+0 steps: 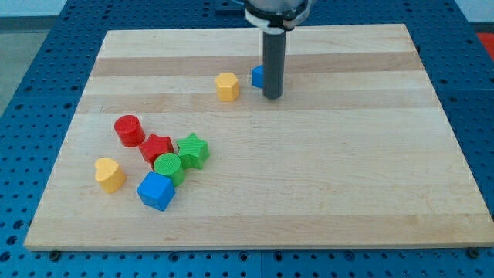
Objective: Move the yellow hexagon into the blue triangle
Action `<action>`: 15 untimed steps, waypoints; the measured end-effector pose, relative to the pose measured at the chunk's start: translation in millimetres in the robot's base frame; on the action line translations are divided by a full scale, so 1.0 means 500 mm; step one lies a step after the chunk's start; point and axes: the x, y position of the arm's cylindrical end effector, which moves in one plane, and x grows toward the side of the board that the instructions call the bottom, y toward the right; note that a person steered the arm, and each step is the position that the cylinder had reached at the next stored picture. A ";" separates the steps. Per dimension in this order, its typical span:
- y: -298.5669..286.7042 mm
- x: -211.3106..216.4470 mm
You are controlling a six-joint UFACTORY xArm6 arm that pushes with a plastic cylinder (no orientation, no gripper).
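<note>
The yellow hexagon (227, 86) sits on the wooden board (324, 154) at the upper middle. The blue triangle (258, 76) lies just to its right, with a small gap between them, and is partly hidden behind my rod. My tip (272, 96) rests on the board just right of and slightly below the blue triangle, touching or nearly touching it. The yellow hexagon is about a block's width left of my tip.
A cluster lies at the lower left: red cylinder (129, 130), red star (157, 147), green star (193, 149), green cylinder (168, 167), blue cube (157, 190), yellow heart (109, 174). A blue perforated table (31, 77) surrounds the board.
</note>
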 end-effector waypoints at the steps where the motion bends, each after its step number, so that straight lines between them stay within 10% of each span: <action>1: 0.031 -0.030; 3: 0.100 0.030; 8: -0.353 0.050; 15: -0.165 0.006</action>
